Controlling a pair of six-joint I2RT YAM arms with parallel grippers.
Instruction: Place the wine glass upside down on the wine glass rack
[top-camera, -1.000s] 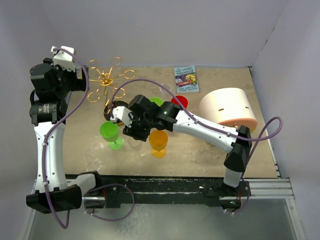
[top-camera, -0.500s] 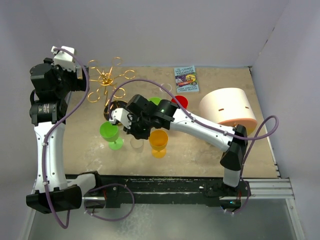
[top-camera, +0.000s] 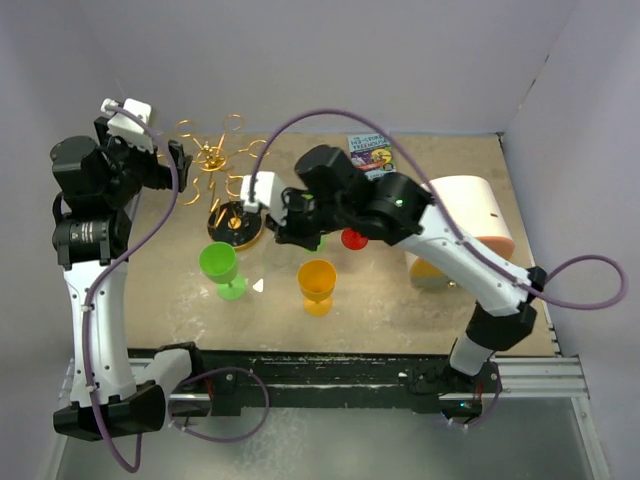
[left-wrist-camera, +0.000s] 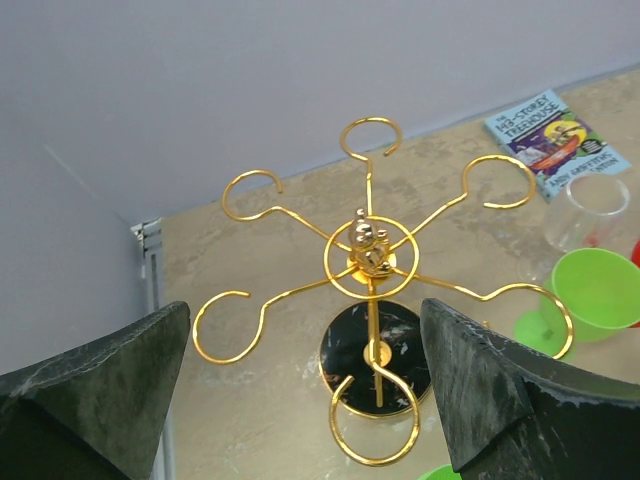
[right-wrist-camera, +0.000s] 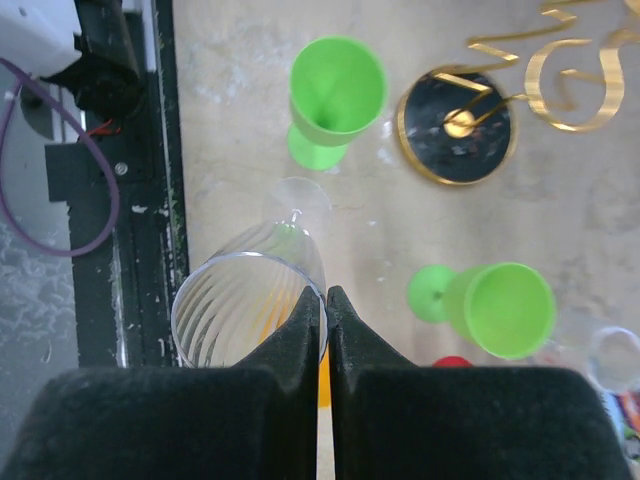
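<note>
Right hand (right-wrist-camera: 325, 296) risen; wrist view shows wine glass (right-wrist-camera: 238, 300) pinched.

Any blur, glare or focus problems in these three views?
Right wrist: the clear wine glass shows only by ribbed highlights; the right hand looks dark and soft. Left wrist: wine glass rack sharp, gold wire glinting. Top external: even light, faint shadows, no harsh glare.

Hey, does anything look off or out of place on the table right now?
The clear wine glass hangs askew: the shut right gripper seems to pinch just its rim, so it tilts, foot angled away. Nothing looks spilled or broken.
</note>
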